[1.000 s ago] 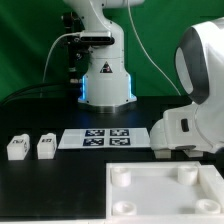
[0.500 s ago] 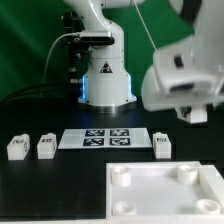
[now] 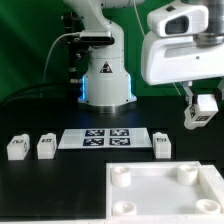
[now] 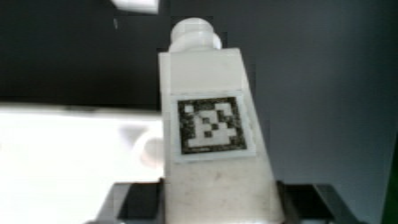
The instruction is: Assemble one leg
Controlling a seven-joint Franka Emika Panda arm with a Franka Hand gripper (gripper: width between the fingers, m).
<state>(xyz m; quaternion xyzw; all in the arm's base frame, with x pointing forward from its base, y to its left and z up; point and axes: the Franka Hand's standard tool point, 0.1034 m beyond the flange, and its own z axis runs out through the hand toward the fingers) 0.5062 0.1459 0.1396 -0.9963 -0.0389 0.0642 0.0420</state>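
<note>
**Exterior and wrist views.** The fingers (image 4: 128,203) pinch the leg (image 3: 205,108) by one end, one finger on each side. They hold it in the air at the exterior view's right, well above the tabletop (image 3: 40,190) and apart from everything on it. In the wrist view the leg's tagged face is turned to the camera and its narrower stub end points away from the fingers.

The square panel (image 3: 150,205) lies nearest the camera. Of its round sockets, the far right socket (image 3: 186,173) is closest to the held part. The far-left spare leg (image 3: 16,148) and second spare leg (image 3: 45,147) rest at the exterior view's left. The third spare leg (image 3: 162,143) rests just right of the marker board (image 3: 105,138).

**Hazards, as judged.**
- The grip takes one end only, so a sideways load on the stub could pivot the leg or let it slip in the pinch.
- A stub brought down off-centre or tilted would catch the socket rim, jamming or pushing the panel; no clamp on the panel is visible.
- A low approach could strike the third spare leg.
</note>
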